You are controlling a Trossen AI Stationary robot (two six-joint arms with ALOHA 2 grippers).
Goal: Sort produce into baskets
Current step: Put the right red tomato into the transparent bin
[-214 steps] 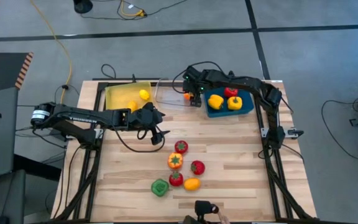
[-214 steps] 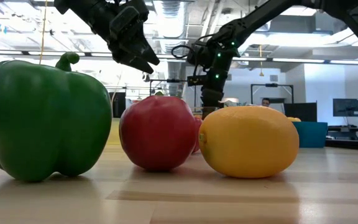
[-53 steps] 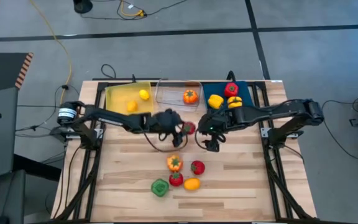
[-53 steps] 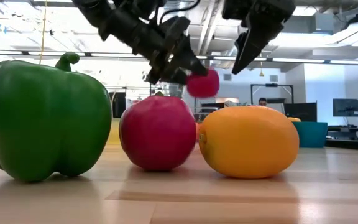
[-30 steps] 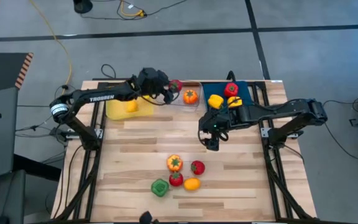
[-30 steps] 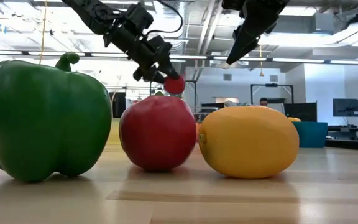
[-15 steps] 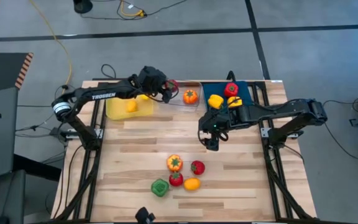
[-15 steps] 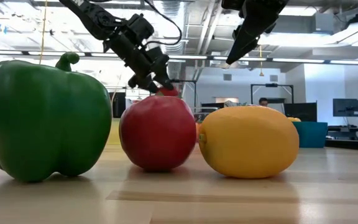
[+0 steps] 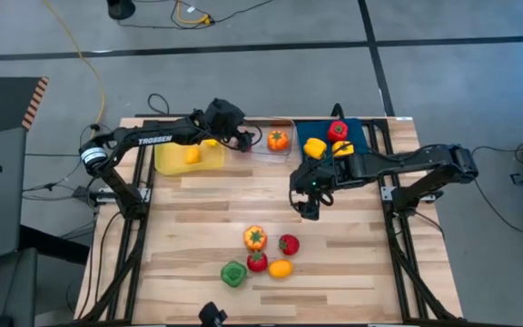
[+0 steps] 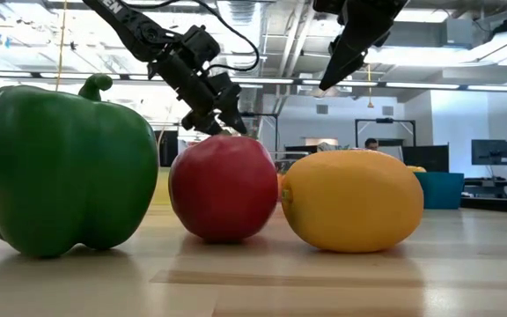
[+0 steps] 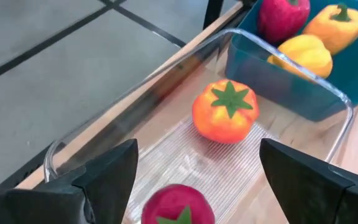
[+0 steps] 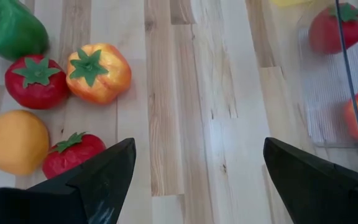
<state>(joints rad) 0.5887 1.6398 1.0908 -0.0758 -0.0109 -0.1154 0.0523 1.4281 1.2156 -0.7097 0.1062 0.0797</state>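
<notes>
Pale striped wood counter. Yellow basket, clear ribbed basket, blue basket. Red green-topped tomato and orange green-topped tomato in the clear one. Green pepper, red fruit, orange-yellow lemon.

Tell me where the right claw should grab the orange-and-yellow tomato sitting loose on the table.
Probably from straight above, closing across the round sides of the orange-and-yellow tomato below its green star top. Its far side faces bare wood, while the red tomatoes sit close on the near side. The right claw hangs open nearby.
</notes>
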